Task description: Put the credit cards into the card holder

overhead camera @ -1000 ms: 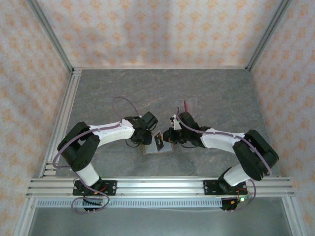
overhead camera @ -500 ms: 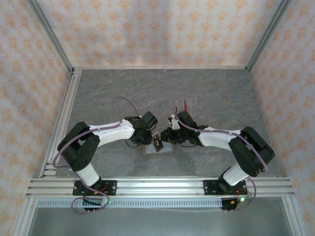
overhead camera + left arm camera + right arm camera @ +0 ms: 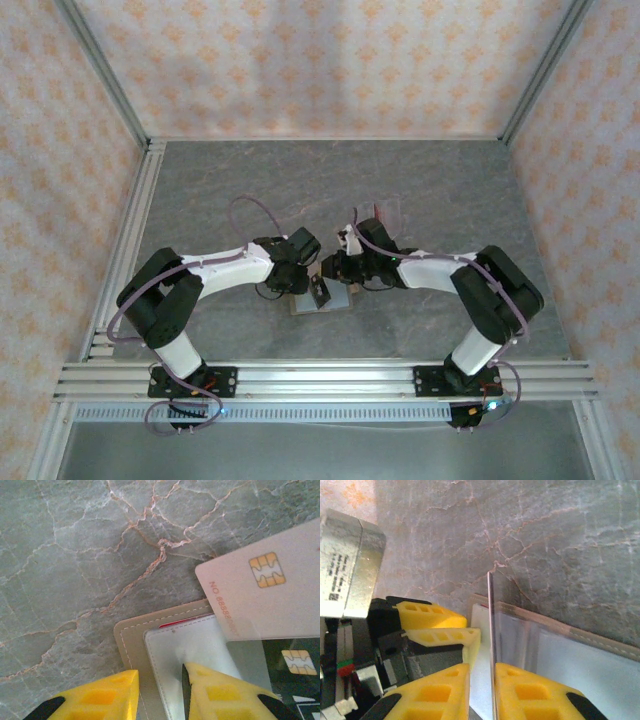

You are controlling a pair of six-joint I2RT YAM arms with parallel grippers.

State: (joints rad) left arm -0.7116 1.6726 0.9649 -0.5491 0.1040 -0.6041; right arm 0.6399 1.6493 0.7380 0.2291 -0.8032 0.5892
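Open around one card (image 3: 490,630) edge-up, right tool (image 3: 481,690), left tool (image 3: 159,692) pinching one open card holder (image 3: 131,645), two cards (image 3: 295,662) there.

Colours and patterns

Table (image 3: 75,555): grey marble, pale and rusty veins. Card holder (image 3: 131,645): tan, white stitching, pale grey inside. Card (image 3: 270,592): pale pink, gold chip, reddish number. Second card (image 3: 295,675): dark green-black, gold chip. Fingers (image 3: 437,692): yellow. Walls (image 3: 330,60): cream, orange floral print.
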